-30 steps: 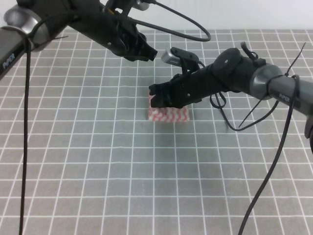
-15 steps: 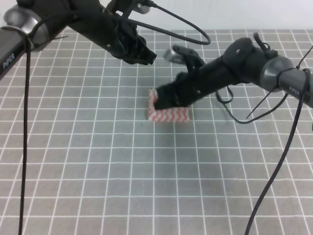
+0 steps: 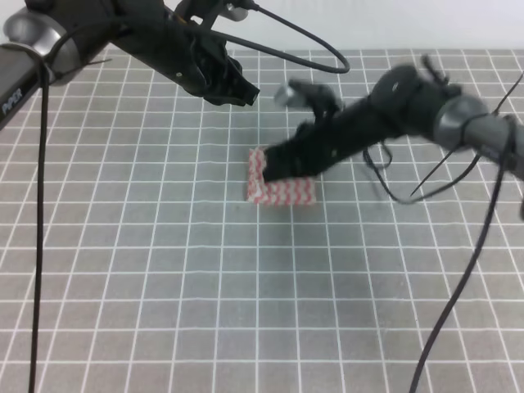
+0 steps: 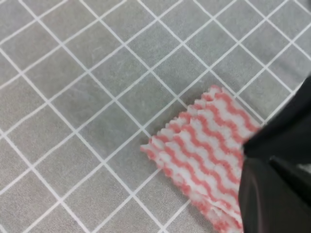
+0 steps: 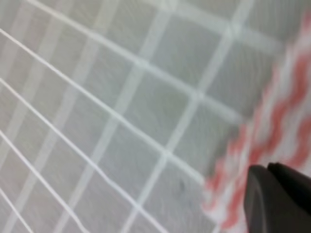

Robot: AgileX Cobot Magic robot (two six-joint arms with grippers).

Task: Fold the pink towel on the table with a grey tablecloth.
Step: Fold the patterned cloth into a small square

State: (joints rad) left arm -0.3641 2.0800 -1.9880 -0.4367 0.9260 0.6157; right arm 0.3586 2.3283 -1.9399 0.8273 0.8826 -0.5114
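The pink towel (image 3: 282, 190) lies folded into a small rectangle on the table with a grey tablecloth (image 3: 164, 270). Its left edge stands up a little. My right gripper (image 3: 273, 168) is low over the towel's back left part, fingers together, touching or just above it. The right wrist view is blurred and shows dark closed fingertips (image 5: 279, 194) at the towel's edge (image 5: 279, 121). My left gripper (image 3: 246, 92) hangs above the cloth behind and left of the towel, apart from it, and looks shut and empty. The left wrist view shows the towel (image 4: 199, 148) with the right gripper (image 4: 277, 179) covering its right part.
Black cables (image 3: 483, 237) hang from the right arm down the right side of the high view, and another cable (image 3: 39, 246) hangs along the left. The white-lined grey cloth stretches out on all sides of the towel.
The right arm has shifted only a little and is now motion-blurred. Its gripper stays over the towel. The towel's left edge has risen slightly. The left arm has barely moved.
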